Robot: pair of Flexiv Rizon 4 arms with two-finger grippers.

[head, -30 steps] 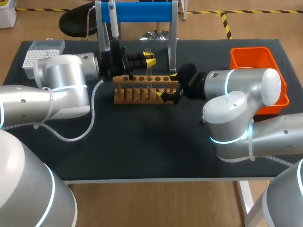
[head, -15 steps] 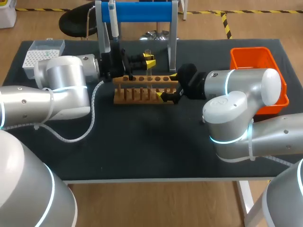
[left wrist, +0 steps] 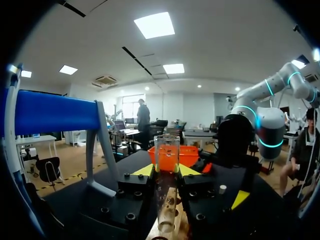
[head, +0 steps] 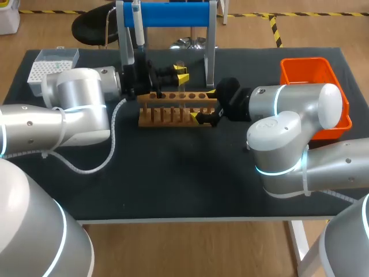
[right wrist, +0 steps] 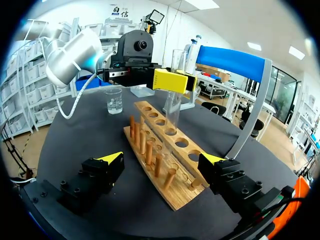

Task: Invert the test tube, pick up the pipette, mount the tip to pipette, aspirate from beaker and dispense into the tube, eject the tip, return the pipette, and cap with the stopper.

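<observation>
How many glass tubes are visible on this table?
1. The tube stands upright between the left claw's fingers, its lower end at the wooden rack. Others may be hidden.

Orange bin (head: 304,61), blue stand (head: 173,14), clr tube (left wrist: 166,150), brown rack (head: 147,118)

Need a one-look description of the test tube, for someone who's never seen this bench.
On the black table, find the wooden rack in the middle, in front of the blue-topped stand. The test tube stands upright at the rack's row of holes, gripped by the left pincer. It is the only clear glass piece at the rack; the pegs beside it are wood.
</observation>
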